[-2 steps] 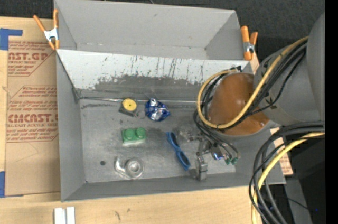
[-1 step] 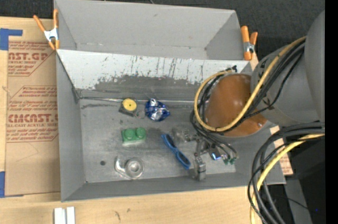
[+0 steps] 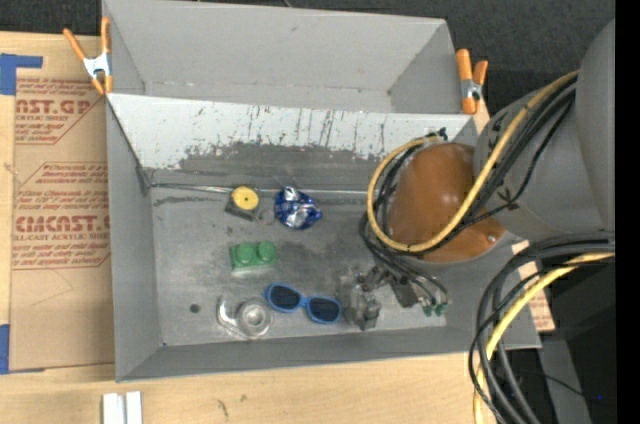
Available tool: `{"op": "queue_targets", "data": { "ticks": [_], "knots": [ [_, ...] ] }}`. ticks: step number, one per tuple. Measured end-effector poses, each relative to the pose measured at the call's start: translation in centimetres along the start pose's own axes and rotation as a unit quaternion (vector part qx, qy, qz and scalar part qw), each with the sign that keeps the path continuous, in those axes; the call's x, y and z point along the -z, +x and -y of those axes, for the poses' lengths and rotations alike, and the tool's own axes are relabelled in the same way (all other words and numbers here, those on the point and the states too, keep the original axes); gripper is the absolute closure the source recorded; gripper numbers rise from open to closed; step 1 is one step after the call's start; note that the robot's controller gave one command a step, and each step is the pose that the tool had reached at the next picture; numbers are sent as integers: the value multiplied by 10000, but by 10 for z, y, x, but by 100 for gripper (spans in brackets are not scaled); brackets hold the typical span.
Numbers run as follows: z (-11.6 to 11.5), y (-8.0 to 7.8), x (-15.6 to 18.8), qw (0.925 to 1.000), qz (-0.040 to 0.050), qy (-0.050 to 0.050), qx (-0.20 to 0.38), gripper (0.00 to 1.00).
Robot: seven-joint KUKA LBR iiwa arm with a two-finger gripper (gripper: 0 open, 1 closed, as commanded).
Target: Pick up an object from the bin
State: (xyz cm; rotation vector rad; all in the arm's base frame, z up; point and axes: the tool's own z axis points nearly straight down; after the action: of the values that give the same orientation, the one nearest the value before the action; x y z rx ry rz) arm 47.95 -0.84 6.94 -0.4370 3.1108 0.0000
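- Grey bin (image 3: pixel 190 242), its floor scuffed.
- Yellow disc (image 3: pixel 243 201) and blue-white wad (image 3: pixel 296 209) towards the back.
- Green block (image 3: pixel 252 256) mid-floor.
- Blue sunglasses (image 3: pixel 302 304) and clear cap (image 3: pixel 246 317) in front.

Bare floor at bin (image 3: pixel 190 242) left and centre | sunglasses (image 3: pixel 302 304) just beside pincer (image 3: pixel 365 304) | block (image 3: pixel 252 256), disc (image 3: pixel 243 201), wrapper (image 3: pixel 296 209) farther back | front wall near.

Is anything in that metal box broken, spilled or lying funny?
Nothing looks spilled or clearly broken. The yellow disc, crumpled blue-and-white thing, green block, blue sunglasses and clear round piece lie loose and apart. The back wall of the bin looks worn, streaked with dark scratches.
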Motion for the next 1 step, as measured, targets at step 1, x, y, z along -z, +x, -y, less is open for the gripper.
{"op": "queue_targets", "data": {
  "ticks": [1],
  "knots": [
    [1, -4, 2, 10000, 80, 18, -3, 0]
  ]
}}
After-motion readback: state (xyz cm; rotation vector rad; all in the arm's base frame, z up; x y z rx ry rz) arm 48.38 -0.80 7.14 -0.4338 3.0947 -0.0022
